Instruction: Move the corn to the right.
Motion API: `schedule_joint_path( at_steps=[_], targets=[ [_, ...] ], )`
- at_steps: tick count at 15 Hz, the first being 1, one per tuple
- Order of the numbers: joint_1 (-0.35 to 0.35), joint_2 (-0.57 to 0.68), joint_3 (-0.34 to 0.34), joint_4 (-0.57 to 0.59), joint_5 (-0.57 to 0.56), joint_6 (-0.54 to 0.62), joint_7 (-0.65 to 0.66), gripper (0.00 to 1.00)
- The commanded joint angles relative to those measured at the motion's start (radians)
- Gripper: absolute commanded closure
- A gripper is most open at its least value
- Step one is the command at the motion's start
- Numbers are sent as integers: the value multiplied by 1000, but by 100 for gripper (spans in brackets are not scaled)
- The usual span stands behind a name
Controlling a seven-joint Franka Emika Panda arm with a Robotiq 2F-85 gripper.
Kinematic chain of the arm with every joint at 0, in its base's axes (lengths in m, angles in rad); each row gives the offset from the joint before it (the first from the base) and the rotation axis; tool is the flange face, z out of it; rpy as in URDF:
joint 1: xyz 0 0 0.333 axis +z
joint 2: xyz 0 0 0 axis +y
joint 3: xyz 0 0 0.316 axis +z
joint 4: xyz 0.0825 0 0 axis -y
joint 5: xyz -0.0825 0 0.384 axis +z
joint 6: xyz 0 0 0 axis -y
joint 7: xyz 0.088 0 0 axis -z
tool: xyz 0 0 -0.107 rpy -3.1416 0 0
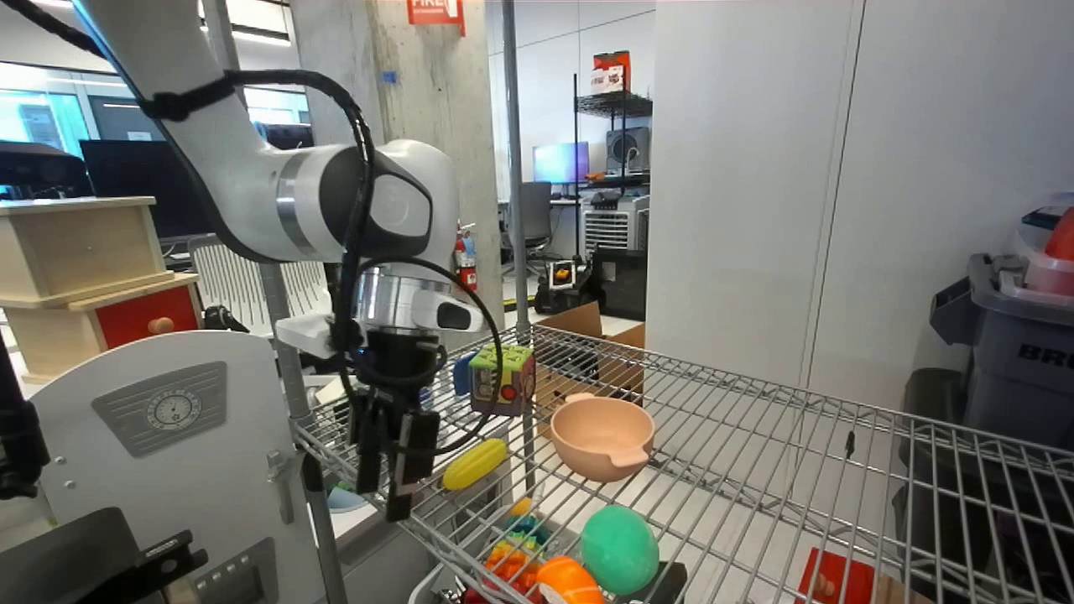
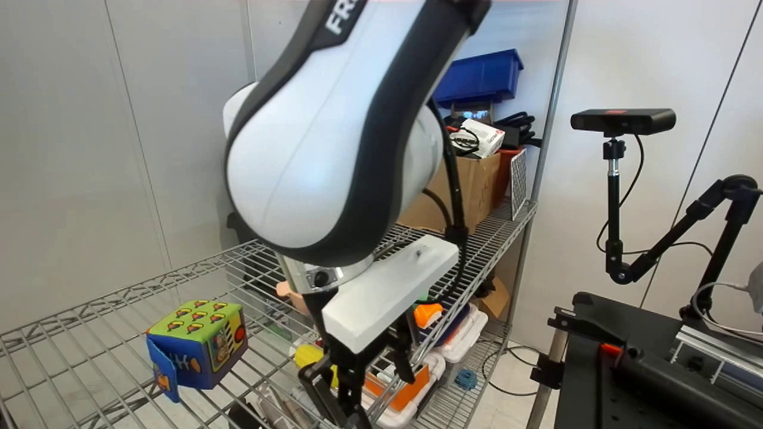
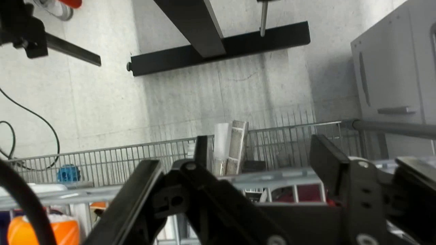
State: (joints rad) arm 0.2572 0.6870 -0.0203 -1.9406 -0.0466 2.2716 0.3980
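Seeing the gripper with jaws spread and empty, we judge grasp and move probably undone; the corn lies loose on the wire shelf near the bowl (whether far enough right, we cannot tell).

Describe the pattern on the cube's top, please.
The cube's top is lime green with repeated small figures, clearest in an exterior view.

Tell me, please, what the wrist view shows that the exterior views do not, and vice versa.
Only the wrist view shows a black bar on the floor and what looks like a shoe. Only the exterior views show the yellow corn, the peach bowl and the toy cube, all on the wire shelf. Both kinds show the open gripper, part of that shelf and an orange-and-white toy.
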Motion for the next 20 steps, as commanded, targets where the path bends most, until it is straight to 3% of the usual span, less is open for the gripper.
schedule_joint_path(
  at_steps=[1, 3, 11, 20],
  targets=[
    [7, -160, -7, -182, -24, 34, 18, 6],
    [-4, -174, -20, -162, -46, 66, 24, 0],
    [-83, -117, -25, 49, -23, 39, -10, 0],
    [-68, 28, -27, 130, -30, 39, 1, 0]
  ],
)
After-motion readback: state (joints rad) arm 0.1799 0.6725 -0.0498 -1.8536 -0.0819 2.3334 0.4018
